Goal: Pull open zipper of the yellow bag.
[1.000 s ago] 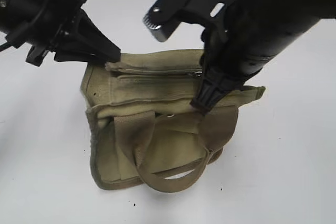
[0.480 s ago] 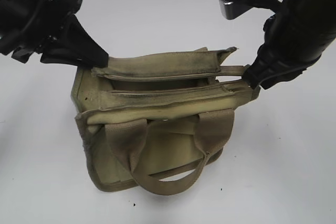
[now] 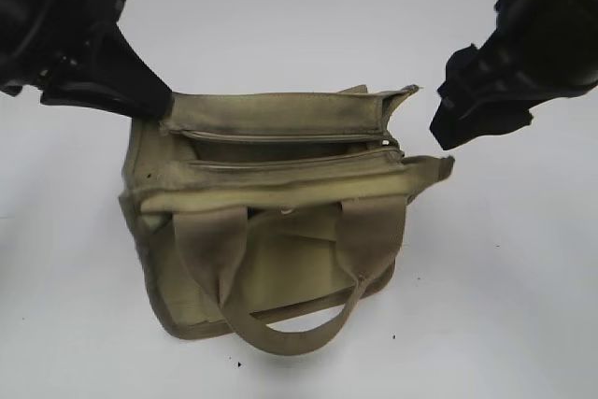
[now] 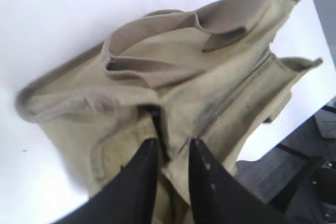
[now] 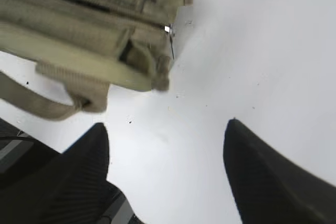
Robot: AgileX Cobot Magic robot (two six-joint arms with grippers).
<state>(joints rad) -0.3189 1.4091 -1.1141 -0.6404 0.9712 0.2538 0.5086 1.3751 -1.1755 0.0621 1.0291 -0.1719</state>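
1. The white bench [image 3: 523,306] carries the yellow bag [image 3: 271,277] at its middle, handles toward the near side and top opening facing up.
2. The zipper [image 3: 290,162] runs left to right across the bag's top; a dark gap shows along it, so it looks open over most of its length, with the silver pull tab [image 5: 167,29] at the right end.
3. The left pincer [image 4: 170,153] sits at the bag's left end, its jaws narrowly parted with fabric between them; whether that cloth is truly clamped cannot be told.
4. The right pincer [image 5: 165,174] hangs just off the bag's right end, jaws spread wide and empty, clear of the tab.
5. Judgement: the pull seems essentially done. To finish well, the left pincer should let go without dragging the bag, and the right should back off straight, avoiding the protruding strap end.
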